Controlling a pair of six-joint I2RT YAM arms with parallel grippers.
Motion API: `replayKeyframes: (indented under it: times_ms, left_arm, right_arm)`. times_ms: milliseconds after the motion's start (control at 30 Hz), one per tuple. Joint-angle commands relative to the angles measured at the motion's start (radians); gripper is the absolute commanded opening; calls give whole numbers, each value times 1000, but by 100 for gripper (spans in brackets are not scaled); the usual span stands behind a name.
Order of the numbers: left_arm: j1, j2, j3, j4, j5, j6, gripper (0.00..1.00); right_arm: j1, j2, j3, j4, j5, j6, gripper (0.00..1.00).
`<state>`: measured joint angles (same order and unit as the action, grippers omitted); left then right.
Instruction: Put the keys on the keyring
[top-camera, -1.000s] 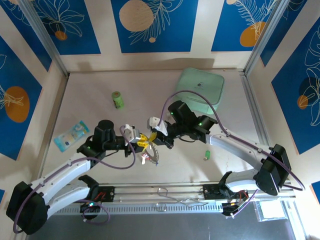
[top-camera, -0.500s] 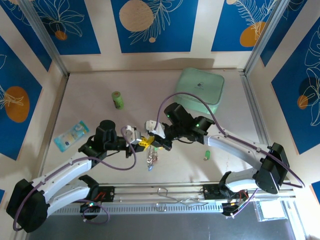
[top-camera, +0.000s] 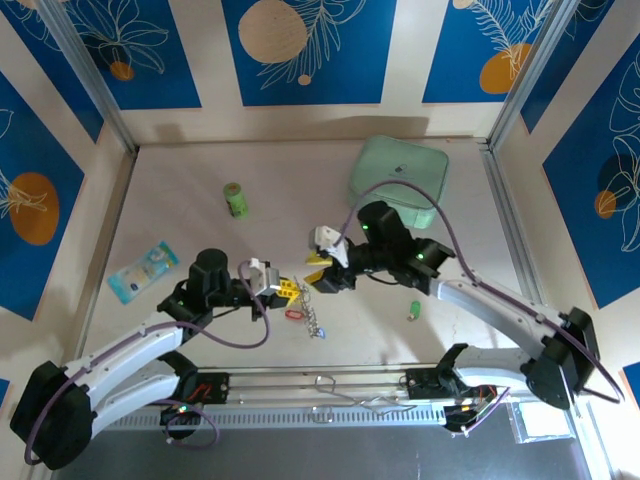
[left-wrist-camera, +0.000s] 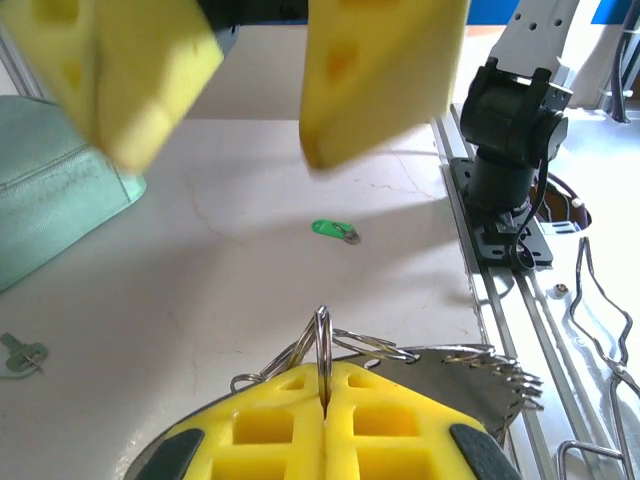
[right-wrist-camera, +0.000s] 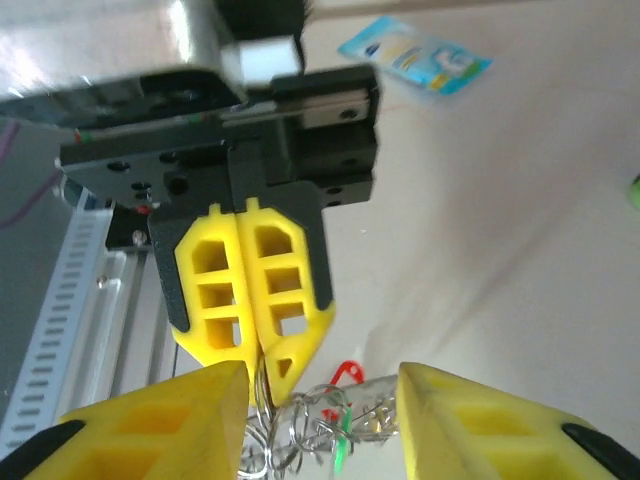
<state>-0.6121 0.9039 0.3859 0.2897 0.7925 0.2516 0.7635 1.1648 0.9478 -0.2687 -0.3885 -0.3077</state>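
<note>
At the left of the table (top-camera: 200, 180) lies a blue packet (top-camera: 143, 270), with a green bottle (top-camera: 235, 200) further back. The left gripper (top-camera: 288, 288) has its yellow fingers (left-wrist-camera: 270, 425) pressed together on the keyring (left-wrist-camera: 323, 335). The ring stands edge-on in the seam between them, and in the left wrist view wire loops fan out to either side. In the top view a bunch of keys (top-camera: 311, 322) sits just below that gripper with a red tag (top-camera: 293, 314) beside it; I cannot tell whether they touch the table. Just to the right, the right gripper (top-camera: 321, 273) faces the left one. Its fingers (right-wrist-camera: 150, 425) are wide apart and grip nothing, and the ring is near the gap between them. Further right a green-tagged key (top-camera: 412, 311) lies alone on the table, well apart from the ring. The mint box (top-camera: 398, 172) sits at the back right.
</note>
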Motion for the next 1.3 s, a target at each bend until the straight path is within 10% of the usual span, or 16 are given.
replayKeyframes:
  times_ms: [0, 333, 900, 1267]
  left_arm:
    - [-10, -24, -34, 183, 36, -37, 0]
    - [-12, -8, -61, 282, 79, -53, 0]
    - [-27, -3, -55, 289, 60, -60, 0]
    - [-38, 0, -46, 267, 53, -50, 0]
  right_arm:
    - [-59, -108, -118, 217, -135, 68, 46]
    - [-24, -150, -227, 268, -97, -52, 24]
    - [93, -68, -187, 280, 10, -95, 31]
    - [112, -39, -158, 252, 29, -121, 18]
